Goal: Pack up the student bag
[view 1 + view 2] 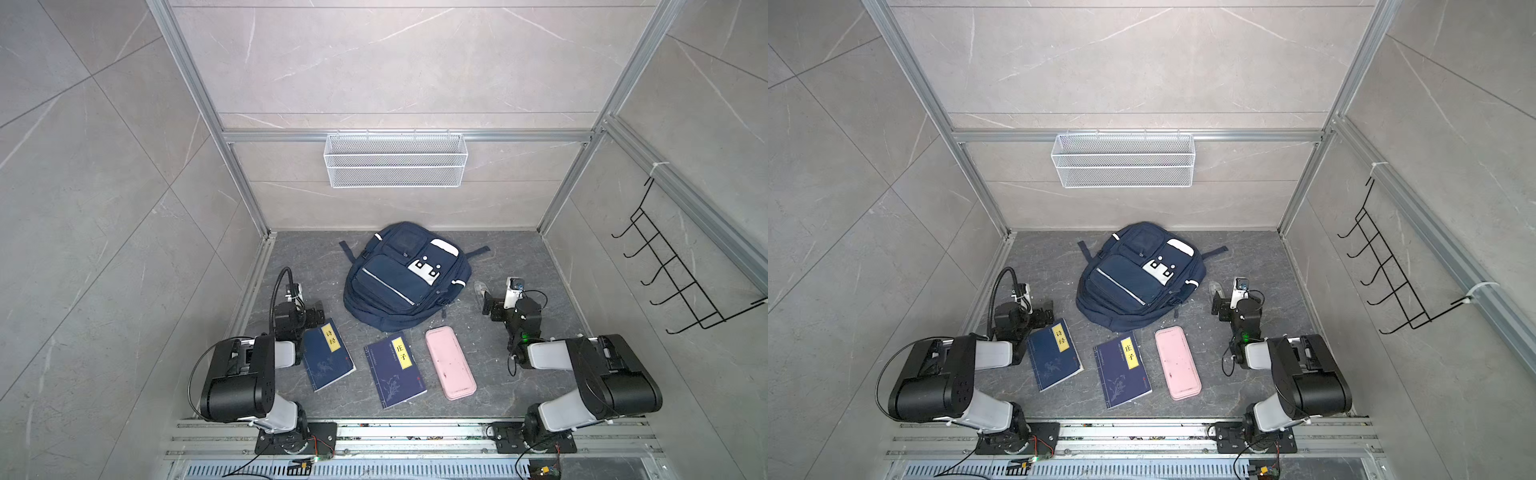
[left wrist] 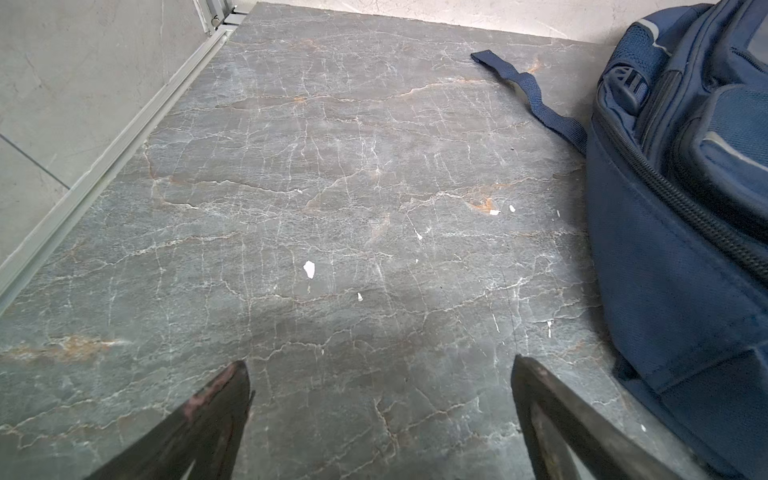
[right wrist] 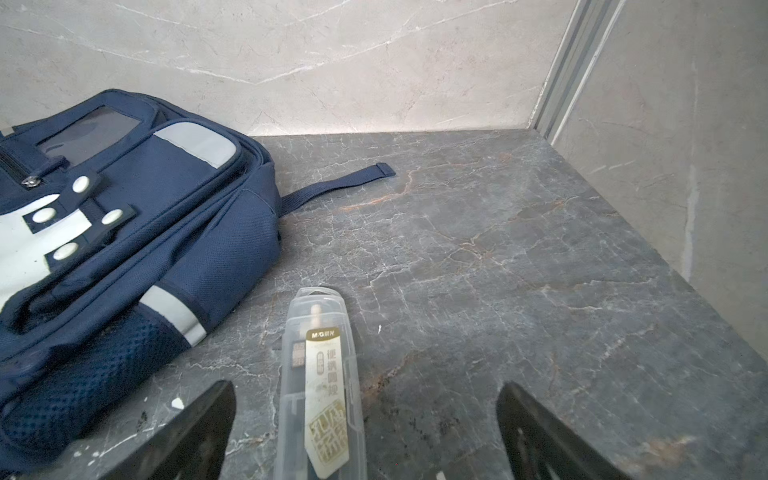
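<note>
Navy student bag [image 1: 405,282] lies on desk [image 1: 519,266].
Both apart and empty: left tool [image 2: 380,362], right tool [image 3: 365,385], flanking the bag.

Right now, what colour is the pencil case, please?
Pencil case: pale pink, clearest in a top view.

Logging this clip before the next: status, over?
Left hand open, empty. Right hand open, straddling clear case, no grip. Student bag looks closed; books, pink case outside.

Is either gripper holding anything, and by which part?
Nothing is held: left gripper and right gripper stand open; clear plastic case lies free by the right.
</note>
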{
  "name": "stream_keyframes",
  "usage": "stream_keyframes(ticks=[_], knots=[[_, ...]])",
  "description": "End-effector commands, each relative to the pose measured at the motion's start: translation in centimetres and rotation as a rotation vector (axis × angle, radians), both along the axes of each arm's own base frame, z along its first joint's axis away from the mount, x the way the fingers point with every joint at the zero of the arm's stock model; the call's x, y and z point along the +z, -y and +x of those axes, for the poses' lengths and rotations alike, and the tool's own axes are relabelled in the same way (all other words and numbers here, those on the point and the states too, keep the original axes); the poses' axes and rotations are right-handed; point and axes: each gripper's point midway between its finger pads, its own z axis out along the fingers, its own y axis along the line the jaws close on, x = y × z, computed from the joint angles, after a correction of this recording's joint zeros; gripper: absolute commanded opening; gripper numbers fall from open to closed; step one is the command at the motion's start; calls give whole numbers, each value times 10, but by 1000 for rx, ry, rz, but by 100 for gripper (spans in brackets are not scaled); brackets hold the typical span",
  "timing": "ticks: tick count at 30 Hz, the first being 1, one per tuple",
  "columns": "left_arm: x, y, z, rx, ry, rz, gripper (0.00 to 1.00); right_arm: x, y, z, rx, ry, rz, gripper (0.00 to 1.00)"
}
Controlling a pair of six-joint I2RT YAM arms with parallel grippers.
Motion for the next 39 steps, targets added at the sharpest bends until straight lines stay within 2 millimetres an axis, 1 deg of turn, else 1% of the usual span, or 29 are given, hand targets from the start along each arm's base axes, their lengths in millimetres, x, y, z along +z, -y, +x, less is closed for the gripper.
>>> stream_keyframes(ticks=[1,27,39], knots=[[24,1,12,-22,86,24,100,3,-2,4,15,5,-3,99],[24,-1,11,-12,85,39,100,2,1,6,15,-4,12,99],[27,3,7,-12,114,67,100,2,1,5,14,-1,10,100]])
